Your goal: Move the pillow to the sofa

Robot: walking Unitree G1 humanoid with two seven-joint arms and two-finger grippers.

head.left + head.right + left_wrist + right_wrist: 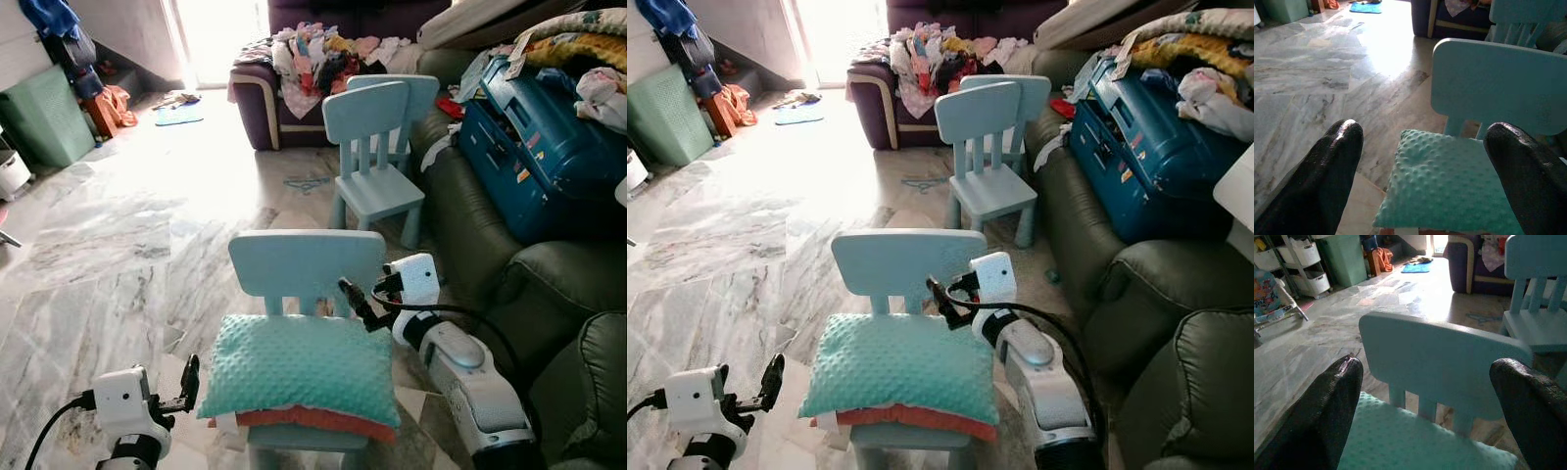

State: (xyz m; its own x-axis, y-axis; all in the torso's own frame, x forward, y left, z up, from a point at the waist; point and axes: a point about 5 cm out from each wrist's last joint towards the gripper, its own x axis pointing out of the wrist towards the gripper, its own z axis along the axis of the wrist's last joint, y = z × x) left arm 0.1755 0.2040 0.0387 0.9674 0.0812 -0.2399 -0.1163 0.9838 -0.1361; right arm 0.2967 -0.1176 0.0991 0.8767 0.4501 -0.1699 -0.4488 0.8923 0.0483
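**Pillow on small chair, both grippers open beside it**

L gripper (189, 381) sits low at the robot's left, just off the pillow's left edge, not touching. Its fingers (1327, 171) are spread wide w/ nothing between them; the wrist view looks past them at the pillow's corner and the chair back.

Pillow (306, 367): teal, dotted texture, lying flat on the seat of the near chair (307, 262), a pale blue kid-size one. A red-orange layer (313, 419) shows under the pillow's front edge; can't tell if it's part of the pillow or a separate cushion.

R gripper (355, 300) is at the pillow's back right corner, close to the chair back, just above the pillow. Fingers (1327, 411) parted wide, holding nothing; contact w/ pillow can't be told.

A second blue chair (377, 157) stands farther back on the marble floor (118, 255). Green sofa (490, 245) runs along the right side, w/ a blue suitcase (544, 157) and bedding on it. Purple sofa (265, 108) at the back is piled w/ clothes.
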